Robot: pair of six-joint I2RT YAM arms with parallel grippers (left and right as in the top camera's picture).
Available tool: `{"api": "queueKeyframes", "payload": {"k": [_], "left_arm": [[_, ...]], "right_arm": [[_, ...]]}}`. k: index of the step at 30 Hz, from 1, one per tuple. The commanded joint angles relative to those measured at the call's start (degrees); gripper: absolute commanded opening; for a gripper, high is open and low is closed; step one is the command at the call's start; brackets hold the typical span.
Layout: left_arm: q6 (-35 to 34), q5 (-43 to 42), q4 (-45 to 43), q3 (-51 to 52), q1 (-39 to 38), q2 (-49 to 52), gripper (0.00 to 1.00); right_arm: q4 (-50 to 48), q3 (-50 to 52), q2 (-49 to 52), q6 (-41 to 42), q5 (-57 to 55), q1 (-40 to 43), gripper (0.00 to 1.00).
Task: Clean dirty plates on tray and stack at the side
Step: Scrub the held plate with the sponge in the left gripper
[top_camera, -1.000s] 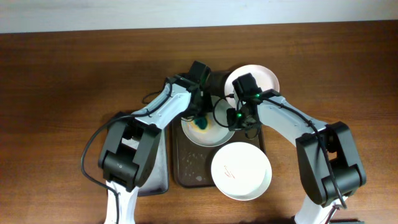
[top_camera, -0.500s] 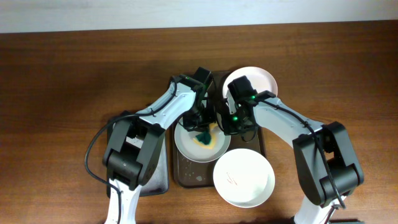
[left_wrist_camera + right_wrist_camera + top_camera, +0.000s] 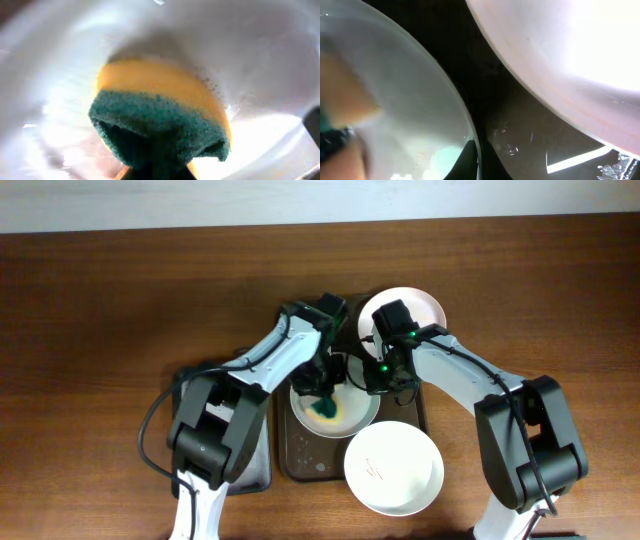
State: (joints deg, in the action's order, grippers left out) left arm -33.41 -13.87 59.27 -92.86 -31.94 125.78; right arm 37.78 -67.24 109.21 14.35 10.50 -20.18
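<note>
The pale green plate [image 3: 352, 418] lies on the dark brown tray [image 3: 300, 455]. My left gripper [image 3: 322, 392] is shut on a green-yellow sponge [image 3: 326, 409] and presses it onto that plate. In the left wrist view the sponge [image 3: 160, 110] fills the middle against the plate [image 3: 260, 55]. My right gripper [image 3: 377, 376] is shut on the green plate's right rim [image 3: 420, 100], with a finger on each side [image 3: 476, 160]. The pinkish-white plate [image 3: 412, 304] [image 3: 570, 60] lies at the tray's far right corner. The white plate [image 3: 393, 467] overhangs the tray's near right corner.
A smaller dark tray [image 3: 258, 465] lies left of the brown tray, partly under my left arm. The bare tray floor [image 3: 520, 135] shows wet specks between the two plates. Brown tabletop [image 3: 100, 300] surrounds everything.
The green plate and sponge slid toward the near side, then a little to the right. The white plate shifted slightly nearer. Both grippers kept their hold.
</note>
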Motion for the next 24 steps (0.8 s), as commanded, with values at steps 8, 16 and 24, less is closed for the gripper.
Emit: {"api": "queueKeyframes", "payload": {"k": [8,16,24], "left_arm": [[5.01,-6.69,3.82,5.84,-3.41,3.85,0.00],[1.31,19.82,8.92,5.16,7.39,-4.15,0.00],[6.36,19.26,3.52,5.07,9.75,-25.68,0.01]], "right_arm": [[-0.09,0.79,1.42,0.17,-0.68,-0.74,0.04],[-0.09,0.79,1.42,0.15,-0.68,-0.74,0.04],[0.11,0.79,1.42,0.09,0.52,-0.74,0.04]]}}
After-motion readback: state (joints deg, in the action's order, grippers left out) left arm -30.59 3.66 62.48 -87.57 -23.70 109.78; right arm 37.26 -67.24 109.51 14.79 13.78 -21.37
